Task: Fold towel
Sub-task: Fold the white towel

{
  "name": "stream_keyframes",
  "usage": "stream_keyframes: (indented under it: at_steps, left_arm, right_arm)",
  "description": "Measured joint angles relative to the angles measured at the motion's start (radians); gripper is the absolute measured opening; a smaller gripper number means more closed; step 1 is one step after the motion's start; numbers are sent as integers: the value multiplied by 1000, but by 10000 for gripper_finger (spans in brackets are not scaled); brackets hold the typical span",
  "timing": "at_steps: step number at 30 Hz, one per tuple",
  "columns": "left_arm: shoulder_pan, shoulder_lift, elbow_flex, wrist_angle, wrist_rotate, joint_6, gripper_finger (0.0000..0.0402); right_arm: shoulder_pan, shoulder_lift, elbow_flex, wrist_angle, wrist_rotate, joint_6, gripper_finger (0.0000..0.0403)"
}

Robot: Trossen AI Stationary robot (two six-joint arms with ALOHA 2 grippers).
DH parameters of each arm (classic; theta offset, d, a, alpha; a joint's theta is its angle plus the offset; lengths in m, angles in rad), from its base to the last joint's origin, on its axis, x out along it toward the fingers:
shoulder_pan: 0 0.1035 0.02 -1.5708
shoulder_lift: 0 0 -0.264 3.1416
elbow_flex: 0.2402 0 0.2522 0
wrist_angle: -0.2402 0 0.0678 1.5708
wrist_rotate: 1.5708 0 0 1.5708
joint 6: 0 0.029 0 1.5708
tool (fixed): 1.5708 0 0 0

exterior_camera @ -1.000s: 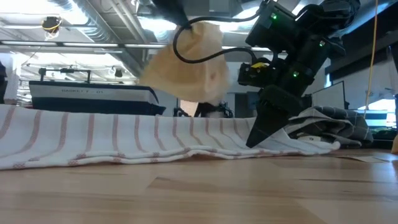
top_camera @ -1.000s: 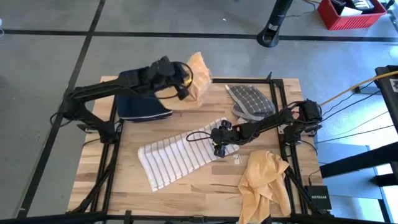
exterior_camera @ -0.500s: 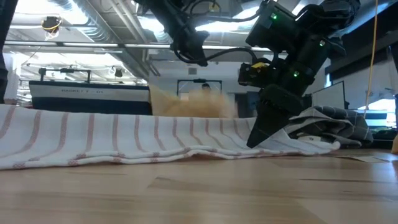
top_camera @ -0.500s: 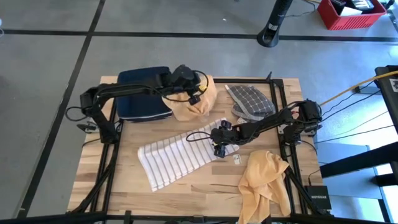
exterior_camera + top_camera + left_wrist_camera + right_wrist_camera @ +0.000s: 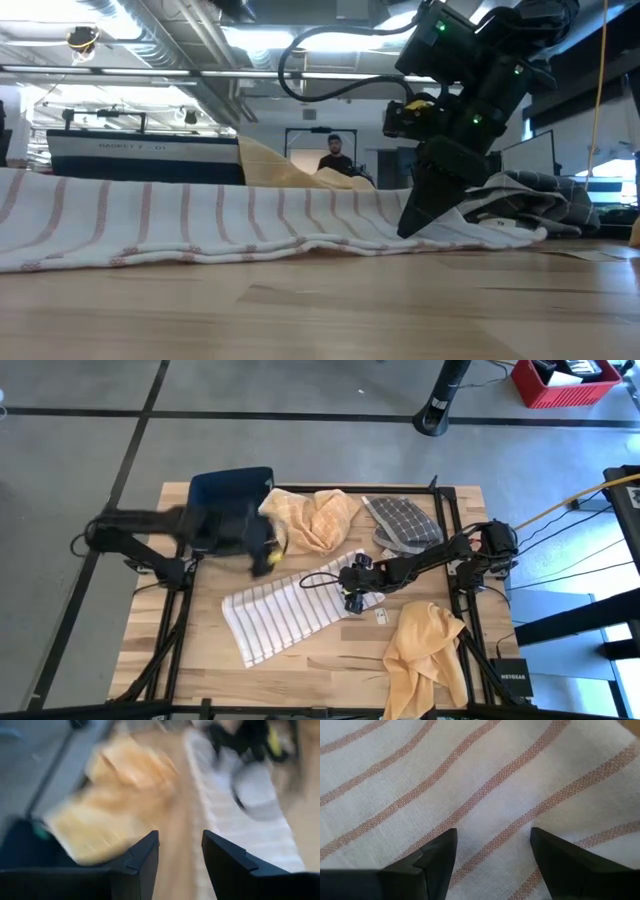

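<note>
A white towel with thin reddish stripes (image 5: 285,612) lies spread flat at the table's middle. My right gripper (image 5: 350,596) stands open at the towel's right end, its fingers slanting down onto the cloth (image 5: 485,780). My left gripper (image 5: 267,552) is open and holds nothing; it hovers, blurred, above the table left of a crumpled orange towel (image 5: 316,520). That orange towel lies at the table's far side and also shows beyond the left gripper (image 5: 180,837) as the orange towel (image 5: 115,795). My right gripper touches the striped towel near its right end (image 5: 440,228) with its open fingertips (image 5: 410,222). They come from above, slanting down from the table's right side. Nothing is pinched between them. The towel lies flat on the table.
A dark blue open box (image 5: 228,495) sits at the far left. A grey checked cloth (image 5: 402,523) lies at the far right, and a second orange towel (image 5: 425,655) hangs over the near right edge. Black frame rails (image 5: 445,510) border the table. A person (image 5: 335,152) stands far behind.
My left gripper carried the orange towel, lifted, toward the table's right, then let it go. The towel has fallen in a heap at the table's far side. The gripper has since swung fast toward the table's near and left edges.
</note>
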Motion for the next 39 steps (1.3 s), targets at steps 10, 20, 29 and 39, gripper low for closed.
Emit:
stream_keyframes:
  at_steps: [10,20,29,39]
  left_arm:
    - [-407,-5,-557,381,16,-461,133]
    - [-455,197,-735,447,173,-618,133]
    - [-473,168,-672,317,199,-702,133]
    - [-637,129,-565,595,187,-671,133]
  right_arm:
    - [0,0,0,-2,-19,90,256]
    - [21,-2,3,10,-133,537,256]
    - [168,-5,37,53,-168,655,256]
    - [388,-58,152,26,-161,315,256]
